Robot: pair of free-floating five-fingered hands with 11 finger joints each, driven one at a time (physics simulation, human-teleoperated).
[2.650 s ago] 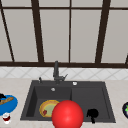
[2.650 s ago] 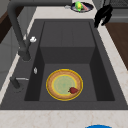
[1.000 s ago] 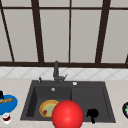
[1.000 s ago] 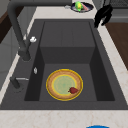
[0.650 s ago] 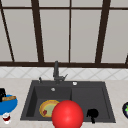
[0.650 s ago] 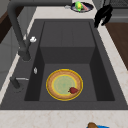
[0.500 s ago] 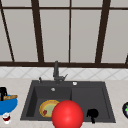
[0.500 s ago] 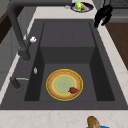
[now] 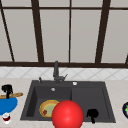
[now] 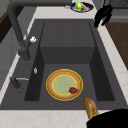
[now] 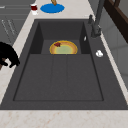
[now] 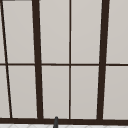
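Front view: left hand [image 9: 7, 89] pinching baguette [image 9: 11, 95], raised just over blue plate [image 9: 7, 105] on left worktop [image 9: 18, 86]; right hand [image 9: 92, 114] idle, fingers drooping. Left side view: baguette tip nearing sink [image 10: 67, 57] edge, not inside.

The front view faces the sink [image 9: 67, 100] and window squarely. Both side views look down along it from opposite ends, sharing the yellow plate [image 10: 64, 84]. The upper view, seemingly closer, shows window panes.

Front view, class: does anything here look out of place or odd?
Yes. A big red ball shows close to the front camera, an unusual thing in a kitchen. The left hand grips a bread stick above the blue plate.
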